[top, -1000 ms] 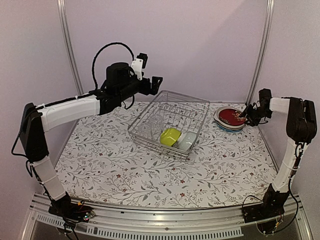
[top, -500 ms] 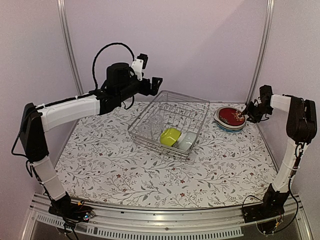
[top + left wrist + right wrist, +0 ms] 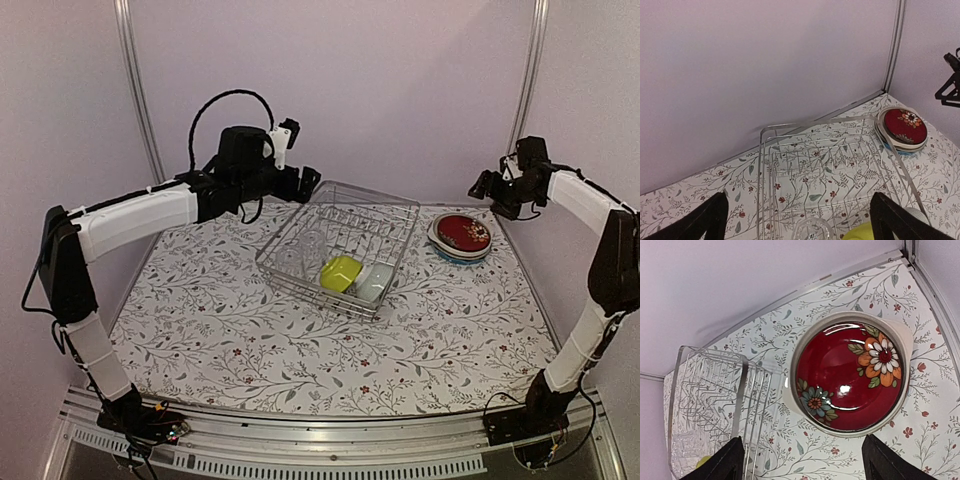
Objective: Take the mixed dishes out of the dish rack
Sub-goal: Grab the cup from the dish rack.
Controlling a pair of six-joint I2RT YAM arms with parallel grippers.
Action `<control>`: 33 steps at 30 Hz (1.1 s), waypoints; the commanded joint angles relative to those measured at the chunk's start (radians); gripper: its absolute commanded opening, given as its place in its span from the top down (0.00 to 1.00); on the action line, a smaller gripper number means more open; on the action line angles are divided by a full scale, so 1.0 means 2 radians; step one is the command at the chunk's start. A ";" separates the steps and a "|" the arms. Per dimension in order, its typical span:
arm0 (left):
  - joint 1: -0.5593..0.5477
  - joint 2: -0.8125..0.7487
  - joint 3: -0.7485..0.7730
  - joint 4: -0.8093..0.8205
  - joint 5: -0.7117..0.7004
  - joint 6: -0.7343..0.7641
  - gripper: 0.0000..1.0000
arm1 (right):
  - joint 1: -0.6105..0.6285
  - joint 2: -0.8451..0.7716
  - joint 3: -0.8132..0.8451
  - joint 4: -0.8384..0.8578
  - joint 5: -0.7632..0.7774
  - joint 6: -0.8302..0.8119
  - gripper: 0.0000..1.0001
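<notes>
My right gripper (image 3: 802, 467) spread wide and empty, I see the dark red plate (image 3: 847, 377) below it, atop the plate stack (image 3: 452, 257) on the table (image 3: 250, 340), left gripper (image 3: 800, 224) wide apart, empty, above the dish rack (image 3: 290, 225), yellow-green bowl (image 3: 340, 271), pale bowl (image 3: 372, 283) and glass (image 3: 812, 232) inside

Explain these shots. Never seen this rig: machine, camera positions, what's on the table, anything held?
Two robot arms, bolted at the near edge of the table. One picture looks down from above and behind them; the others come from a camera on each wrist. On it: a wire dish rack holding a yellow-green bowl, a pale bowl and a clear glass, and beside it a stack of plates, dark red plate on top. The left hand hovers open by the rack, the right hand open above the plates. Neither holds anything.
</notes>
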 commanded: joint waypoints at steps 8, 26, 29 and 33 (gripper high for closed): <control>-0.001 -0.003 0.041 -0.191 -0.012 0.006 0.01 | 0.128 -0.129 0.008 -0.032 0.108 -0.111 0.01; 0.000 0.177 0.246 -0.361 0.032 0.019 0.00 | 0.139 -0.308 -0.125 0.063 0.118 -0.144 0.01; 0.000 0.206 0.273 -0.373 0.027 0.020 0.01 | 0.140 -0.305 -0.124 0.049 0.096 -0.150 0.01; 0.001 0.237 0.302 -0.391 0.031 0.018 0.01 | 0.139 -0.299 -0.124 0.037 0.081 -0.141 0.01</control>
